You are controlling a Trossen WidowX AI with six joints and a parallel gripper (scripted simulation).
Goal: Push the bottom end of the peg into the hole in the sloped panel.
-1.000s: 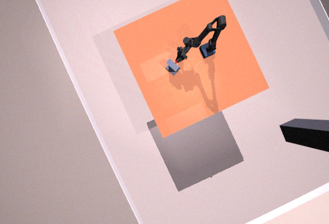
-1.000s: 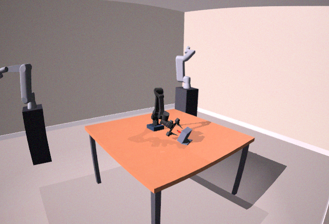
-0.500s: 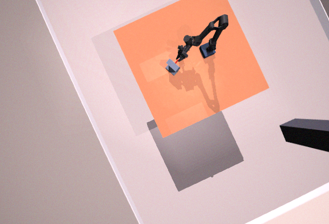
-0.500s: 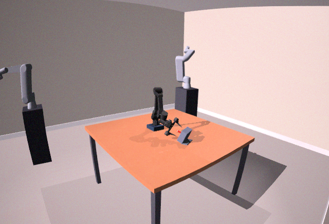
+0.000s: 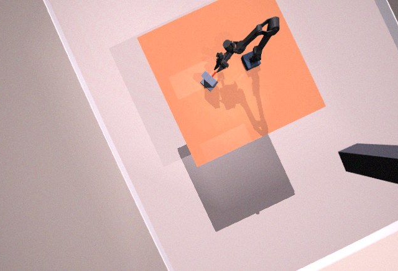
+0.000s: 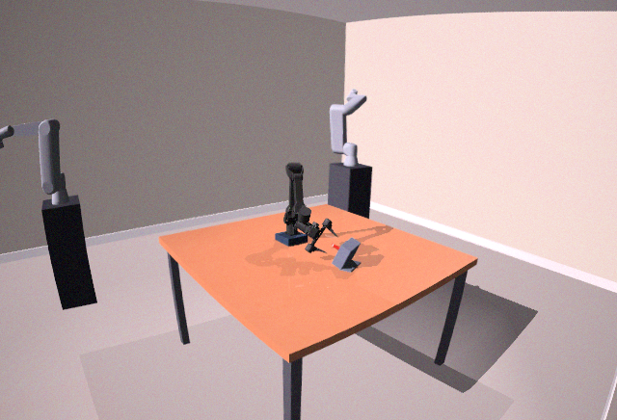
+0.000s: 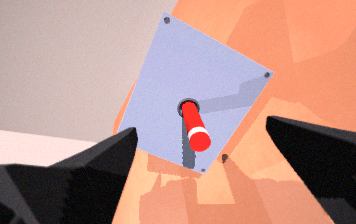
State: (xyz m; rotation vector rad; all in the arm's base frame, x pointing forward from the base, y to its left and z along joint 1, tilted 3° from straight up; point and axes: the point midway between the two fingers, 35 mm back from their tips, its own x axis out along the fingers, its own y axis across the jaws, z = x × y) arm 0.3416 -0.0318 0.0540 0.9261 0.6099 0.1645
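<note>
A round red peg (image 7: 195, 126) (image 5: 212, 74) (image 6: 335, 246) with a white band sits with its bottom end in the round hole of the sloped blue-grey panel (image 7: 165, 75) (image 5: 208, 81) (image 6: 347, 252); its top end sticks out toward me. My gripper (image 7: 200, 127) (image 5: 219, 66) (image 6: 320, 239) is open wide. Its two dark fingers stand to either side of the peg's free end and back from it, touching nothing. The panel stands on the orange table (image 5: 270, 96) (image 6: 270, 291).
My arm's blue base (image 5: 250, 62) (image 6: 290, 238) stands behind the panel on the table. Two grey arms on dark pedestals (image 6: 67, 247) (image 6: 349, 188) stand off the table. A dark block (image 5: 382, 162) shows at the right of the overhead view.
</note>
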